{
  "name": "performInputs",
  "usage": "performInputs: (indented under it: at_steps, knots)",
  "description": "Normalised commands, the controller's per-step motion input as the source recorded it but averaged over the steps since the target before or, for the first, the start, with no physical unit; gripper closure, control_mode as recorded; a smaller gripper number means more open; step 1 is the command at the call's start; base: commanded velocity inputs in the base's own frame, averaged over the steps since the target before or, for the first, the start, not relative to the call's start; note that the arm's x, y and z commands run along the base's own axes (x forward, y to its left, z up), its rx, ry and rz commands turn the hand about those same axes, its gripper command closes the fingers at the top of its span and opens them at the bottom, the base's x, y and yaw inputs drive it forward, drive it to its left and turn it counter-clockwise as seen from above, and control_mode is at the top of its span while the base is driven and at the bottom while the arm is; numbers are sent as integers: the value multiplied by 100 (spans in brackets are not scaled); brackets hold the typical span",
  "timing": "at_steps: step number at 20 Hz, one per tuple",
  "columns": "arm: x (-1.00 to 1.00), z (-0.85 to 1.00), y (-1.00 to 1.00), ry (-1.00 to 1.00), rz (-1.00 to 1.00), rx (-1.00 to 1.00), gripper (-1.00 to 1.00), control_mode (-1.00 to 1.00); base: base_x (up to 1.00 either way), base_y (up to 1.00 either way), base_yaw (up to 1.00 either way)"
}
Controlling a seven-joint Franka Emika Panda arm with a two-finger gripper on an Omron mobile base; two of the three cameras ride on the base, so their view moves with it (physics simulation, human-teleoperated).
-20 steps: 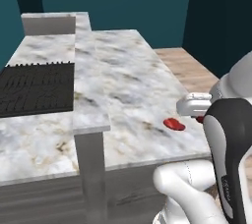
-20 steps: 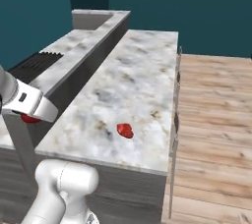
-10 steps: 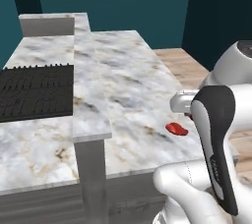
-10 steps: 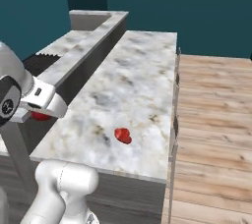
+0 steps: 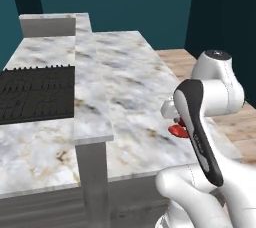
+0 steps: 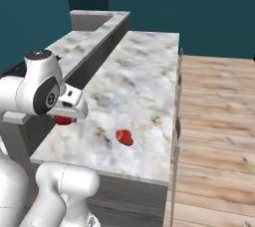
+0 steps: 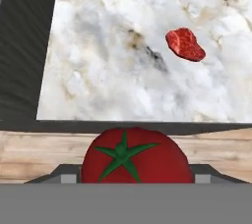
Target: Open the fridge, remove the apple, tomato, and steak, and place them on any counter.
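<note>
My gripper (image 7: 135, 178) is shut on a round red tomato (image 7: 135, 156) with a green star-shaped stem. From the right base camera the tomato (image 6: 62, 120) hangs under the white hand, just above the left edge of the marbled counter (image 6: 144, 66). The steak (image 6: 124, 137), a flat irregular red lump, lies on the counter a short way to the right of the hand. It lies ahead of the tomato in the hand view, as the steak (image 7: 185, 44) on the counter (image 7: 123, 70). The steak (image 5: 177, 131) peeks out beside my forearm. The fridge and apple are out of view.
A black stove grate (image 5: 35, 94) lies on the lower counter to the left, behind a raised marbled ledge (image 5: 90, 97). Wooden floor (image 6: 214, 121) runs along the counter's right side. The counter's front edge is close to my base.
The hand with the tomato has swung to the right, closer to the steak, and the forearm has risen. The steak has stayed in place on the counter.
</note>
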Motion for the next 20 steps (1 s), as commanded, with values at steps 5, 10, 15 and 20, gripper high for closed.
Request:
performInputs:
  at_steps: [5,10,15,20]
  knots:
    - [95,-100,-27,0,16,0,100,-100,0,0,0]
    - [96,-96,-2,0,12,0,100,-100,0,0,0]
    - [72,-75,0,0,5,0,100,-100,0,0,0]
    - [46,-42,0,7,0,0,100,-100,0,0,0]
